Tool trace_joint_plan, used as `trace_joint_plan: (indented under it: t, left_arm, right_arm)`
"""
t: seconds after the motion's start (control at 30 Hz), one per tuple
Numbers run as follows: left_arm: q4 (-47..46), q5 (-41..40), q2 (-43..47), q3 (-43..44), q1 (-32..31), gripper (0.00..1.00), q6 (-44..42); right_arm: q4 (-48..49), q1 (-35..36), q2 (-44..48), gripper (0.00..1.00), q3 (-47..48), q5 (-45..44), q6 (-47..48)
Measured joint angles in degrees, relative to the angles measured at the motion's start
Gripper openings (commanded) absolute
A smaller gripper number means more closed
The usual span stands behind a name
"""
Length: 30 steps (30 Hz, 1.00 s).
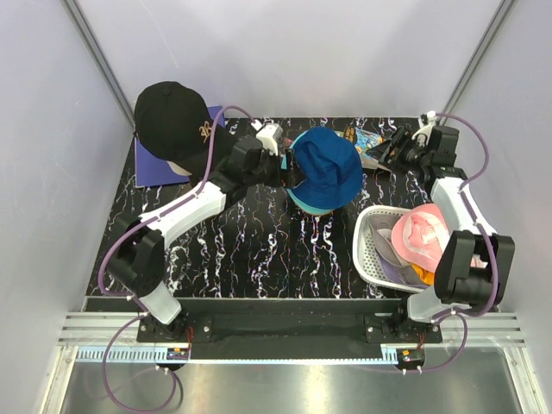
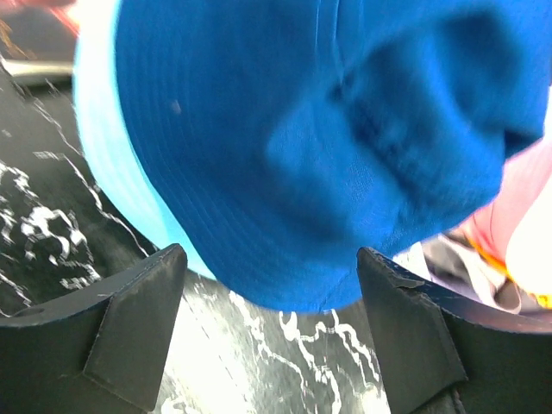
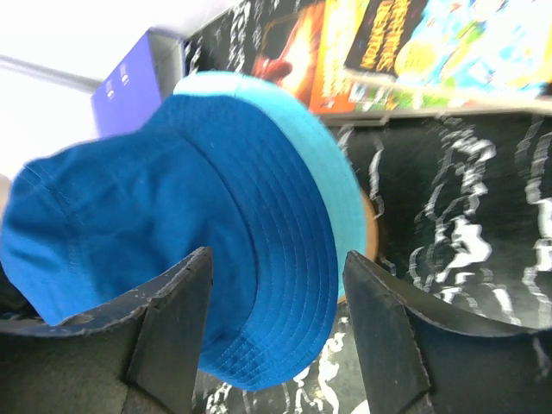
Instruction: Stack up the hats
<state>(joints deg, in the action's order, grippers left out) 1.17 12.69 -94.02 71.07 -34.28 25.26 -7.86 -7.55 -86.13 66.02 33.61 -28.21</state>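
Top view. Blue hat (image 1: 328, 168) sits mid-desk (image 1: 250, 241), crown up, opening down over a teal hat (image 1: 304, 205) whose rim shows at the near edge. This looks like the stack being built. Its outline is near round, with no clear long axis. Left gripper (image 1: 291, 168) is at the hat's left edge. Right gripper (image 1: 385, 148) is off the hat's right side, apart from it, likely clear of the pile. Pink hat (image 1: 420, 231) and others lie in the white basket (image 1: 360, 250) by the right arm, probably awaiting their turn. Black cap (image 1: 172, 112) sits far left, bill toward the near-right.

Left wrist. Left gripper (image 2: 269, 254) fingers stand wide apart. Blue hat (image 2: 328, 147) fills the view just beyond them, with bare desk between the tips. Nothing is clamped. The crown is dented and soft. Teal brim (image 2: 103, 164) peeks out on the left.

Right wrist. Right gripper (image 3: 276, 257) jaws are apart, gripping nothing. Blue hat (image 3: 172, 216) leans its crown toward this view's left, with its brim over the teal hat (image 3: 319, 164). A sliver of orange shows beneath, too small to identify.
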Motion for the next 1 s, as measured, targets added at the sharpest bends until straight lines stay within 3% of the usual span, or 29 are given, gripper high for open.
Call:
trace_joint_plan:
  t: [0.47, 1.0]
  left_arm:
    - [-4.61, 9.86, 0.13, -5.09, 0.00, 0.85, 1.29]
    - [-1.84, 10.43, -1.68, -5.07, 0.00, 0.86, 1.33]
  right_arm:
    - [15.41, 0.55, -8.61, 0.67, -9.22, 9.99, -6.21]
    - [17.03, 2.27, -9.70, 0.66, -11.10, 10.86, -5.79]
